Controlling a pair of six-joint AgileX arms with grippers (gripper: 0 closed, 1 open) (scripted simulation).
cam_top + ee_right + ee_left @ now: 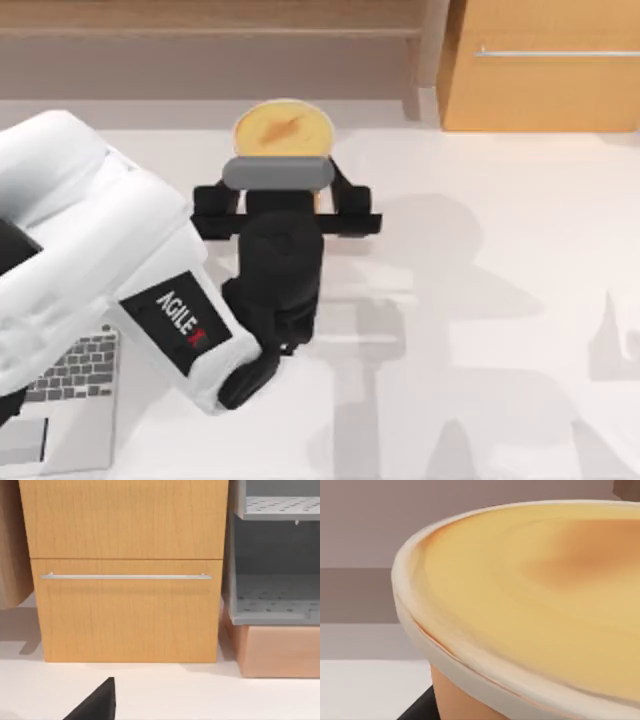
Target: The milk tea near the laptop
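The milk tea (pixel 283 128) stands upright at the table's (pixel 480 300) far edge, at about 12 o'clock, its flat yellow top facing the camera. The left gripper (pixel 286 205) sits just beside it at 6 o'clock, jaws spread to either side of the cup; whether they grip it I cannot tell. The laptop (pixel 72 400) lies well apart at 8 o'clock, and a wooden cabinet (pixel 127 570) stands behind the table at 2 o'clock.

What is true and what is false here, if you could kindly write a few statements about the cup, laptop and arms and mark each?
1. The milk tea is apart from the laptop. True.
2. The right hand is at the milk tea. False: the left hand is.
3. The laptop lies at the table's right. False: at its left.
4. The laptop's keyboard shows. True.
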